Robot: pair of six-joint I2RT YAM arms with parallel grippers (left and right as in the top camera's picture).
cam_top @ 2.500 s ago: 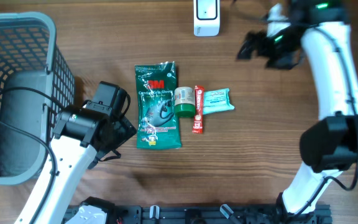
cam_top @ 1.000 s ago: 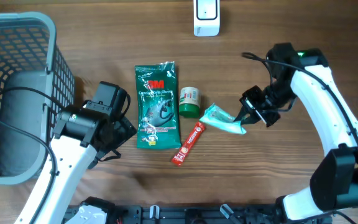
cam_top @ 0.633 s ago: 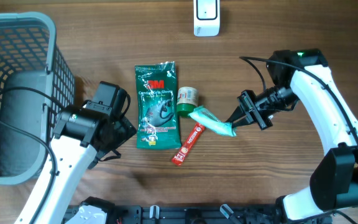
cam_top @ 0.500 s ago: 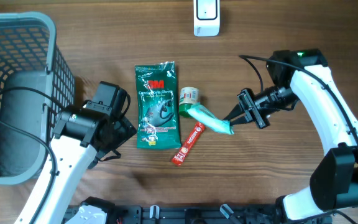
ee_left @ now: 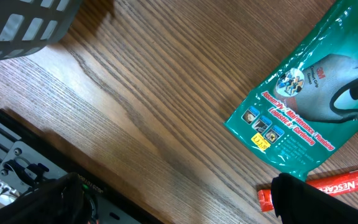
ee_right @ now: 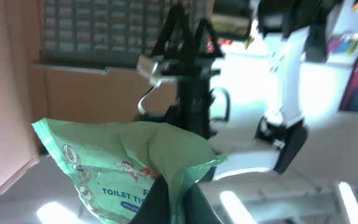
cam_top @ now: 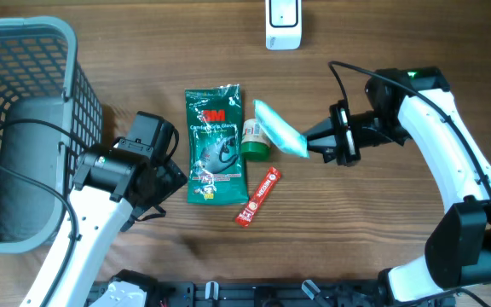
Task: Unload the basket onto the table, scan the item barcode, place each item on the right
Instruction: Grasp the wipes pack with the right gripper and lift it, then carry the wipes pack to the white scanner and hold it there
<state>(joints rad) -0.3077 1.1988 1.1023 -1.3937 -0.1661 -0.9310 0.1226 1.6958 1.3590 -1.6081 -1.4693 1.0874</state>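
1. well, the grey mesh basket (cam_top: pixel 82 89) stands at the left edge of the surface (cam_top: pixel 373 247). a grey rounded shape shows inside it, and i cannot tell what it is.
2. the right claw (cam_top: pixel 315 141) is closed on one end of the light green tissue packet (cam_top: pixel 278 128). the packet is tilted and off the surface, and from overhead it overlaps the edge of the small green-lidded jar (cam_top: pixel 254 143).
3. the white scanner (cam_top: pixel 283 24) sits at the far edge, well apart from the packet.
4. the left claw (cam_top: pixel 170 175) is wide open and holds nothing. it hangs just beside the green 3m glove packet (cam_top: pixel 216 145).
5. the red stick sachet (cam_top: pixel 259 196) lies slanted near the glove packet's lower corner.
6. the right wrist view adds the packet's print – "toilet" is legible – and its crumpled film pinched between the dark fingers (ee_right: pixel 157 202).
7. the left wrist view shows "nescafe" on the sachet and a yellow label on the glove packet – plus a basket corner.
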